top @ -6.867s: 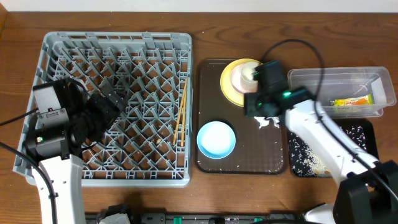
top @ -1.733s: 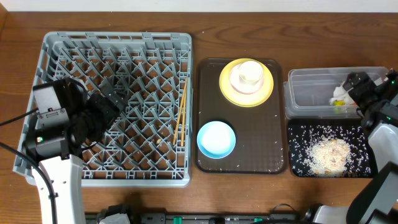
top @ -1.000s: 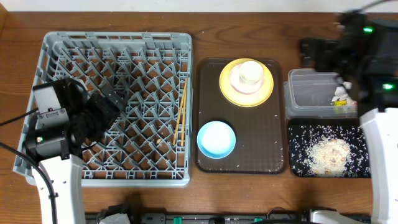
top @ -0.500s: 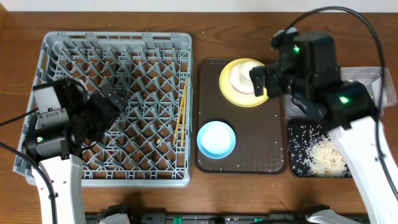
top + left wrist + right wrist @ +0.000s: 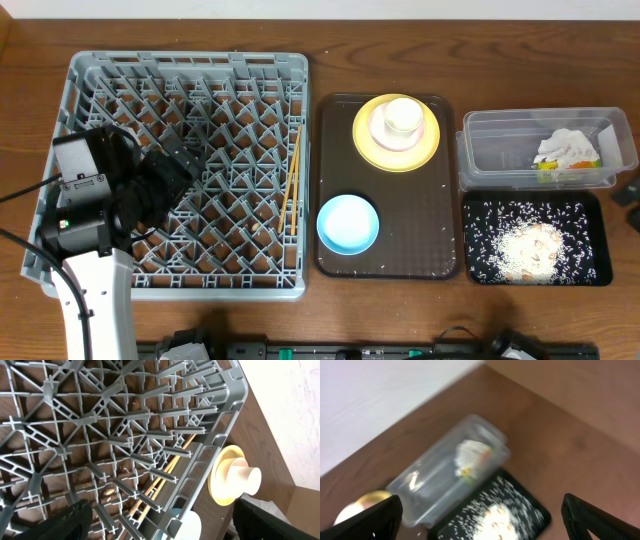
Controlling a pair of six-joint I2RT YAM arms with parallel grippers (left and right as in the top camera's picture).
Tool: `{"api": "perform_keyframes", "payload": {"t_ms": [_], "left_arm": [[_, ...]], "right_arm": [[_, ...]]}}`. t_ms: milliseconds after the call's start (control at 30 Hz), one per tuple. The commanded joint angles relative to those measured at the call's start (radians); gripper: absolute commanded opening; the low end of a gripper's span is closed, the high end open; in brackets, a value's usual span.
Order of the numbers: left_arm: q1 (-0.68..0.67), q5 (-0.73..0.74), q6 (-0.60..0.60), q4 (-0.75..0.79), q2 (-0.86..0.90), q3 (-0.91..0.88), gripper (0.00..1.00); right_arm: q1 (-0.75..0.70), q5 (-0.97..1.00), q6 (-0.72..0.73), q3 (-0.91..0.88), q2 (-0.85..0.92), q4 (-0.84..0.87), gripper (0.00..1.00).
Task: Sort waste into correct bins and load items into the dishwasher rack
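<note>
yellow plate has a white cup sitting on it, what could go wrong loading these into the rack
If the yellow plate is lifted first, the white cup on it could tip or slide off. The chopsticks lie loose along the right edge of the rack; a plate slotted there might knock or pin them.

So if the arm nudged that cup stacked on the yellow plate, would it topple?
Possibly. The cup stands on a white bowl rather than flat on the yellow plate, so a sideways push could probably slide or tip it. It looks hard and smooth, so likely slippery to grip and breakable if dropped.
</note>
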Motion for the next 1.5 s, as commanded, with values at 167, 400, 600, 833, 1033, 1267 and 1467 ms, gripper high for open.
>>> {"api": "perform_keyframes", "payload": {"t_ms": [167, 400, 600, 833, 1033, 1267, 1467], "left_arm": [[0.005, 0.009, -0.002, 0.000, 0.001, 0.016, 0.91], [0.005, 0.009, -0.001, 0.000, 0.001, 0.016, 0.91], [0.005, 0.009, -0.002, 0.000, 0.001, 0.016, 0.91], [0.005, 0.009, -0.002, 0.000, 0.001, 0.016, 0.91], [-0.028, 0.068, -0.039, 0.023, 0.004, 0.010, 0.88], [-0.328, 0.022, 0.026, 0.008, 0.044, 0.006, 0.36], [-0.686, -0.245, -0.003, 0.047, 0.134, 0.006, 0.22]], "right_arm": [[-0.082, -0.003, 0.148, -0.002, 0.023, -0.053, 0.99], [-0.082, -0.003, 0.148, -0.002, 0.024, -0.060, 0.99], [-0.082, -0.003, 0.148, -0.002, 0.023, -0.060, 0.99], [-0.082, -0.002, 0.148, -0.002, 0.025, -0.060, 0.99], [-0.082, -0.003, 0.148, -0.002, 0.024, -0.060, 0.99], [-0.082, -0.003, 0.148, -0.002, 0.024, -0.060, 0.99], [-0.082, -0.003, 0.148, -0.002, 0.024, -0.060, 0.99]]}}
